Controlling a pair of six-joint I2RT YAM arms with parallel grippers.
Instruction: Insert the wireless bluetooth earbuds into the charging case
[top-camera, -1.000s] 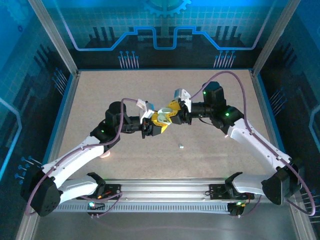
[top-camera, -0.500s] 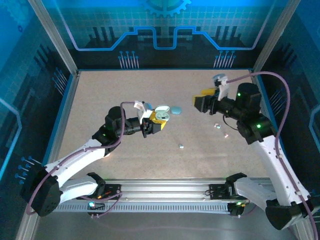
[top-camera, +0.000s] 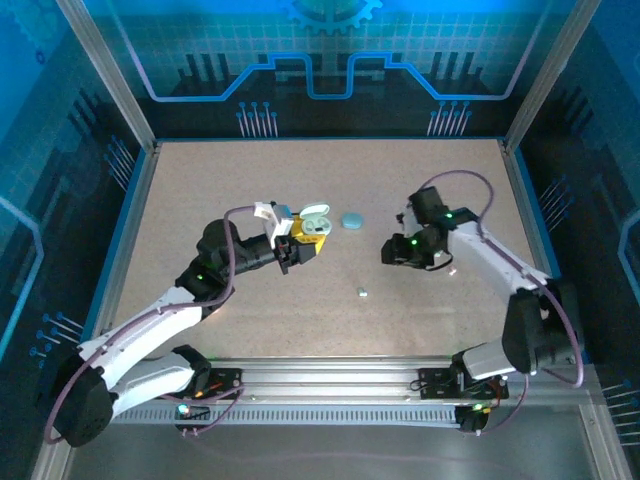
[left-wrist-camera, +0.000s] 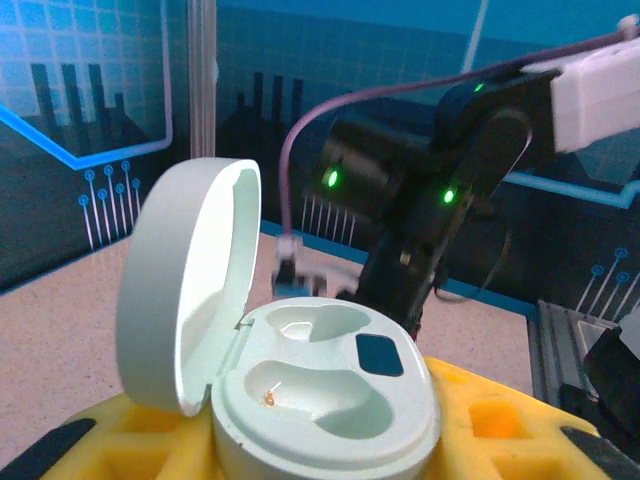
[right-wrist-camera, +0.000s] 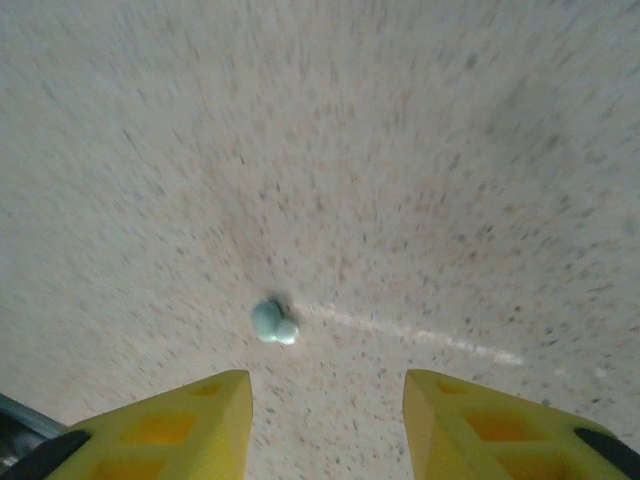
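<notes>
Case (left-wrist-camera: 325, 400) open in left claw (left-wrist-camera: 300, 445) — right claw (right-wrist-camera: 325, 405) spread above earbud (right-wrist-camera: 273, 322).

Pale mint oval charging case (left-wrist-camera: 330, 400), lid open, wells empty, in left gripper (top-camera: 311, 233), tiny whitish-blue earbud (right-wrist-camera: 273, 322) on tabletop (right-wrist-camera: 450, 180).

So the case (left-wrist-camera: 335, 395) sits between the tips of the left end effector (top-camera: 310, 236), roughly mid-table (top-camera: 250, 170). Seen from the left wrist, its lid (left-wrist-camera: 185, 290) stands up on the left side of it. Just right of the case, a second case (top-camera: 352, 220) lies on the table. Further right is the right end effector (right-wrist-camera: 327, 392), with one earbud (right-wrist-camera: 273, 322) on the table just ahead of its tips, closer to the left tip. That earbud (top-camera: 362, 293) lies nearer, between the two arms.
</notes>
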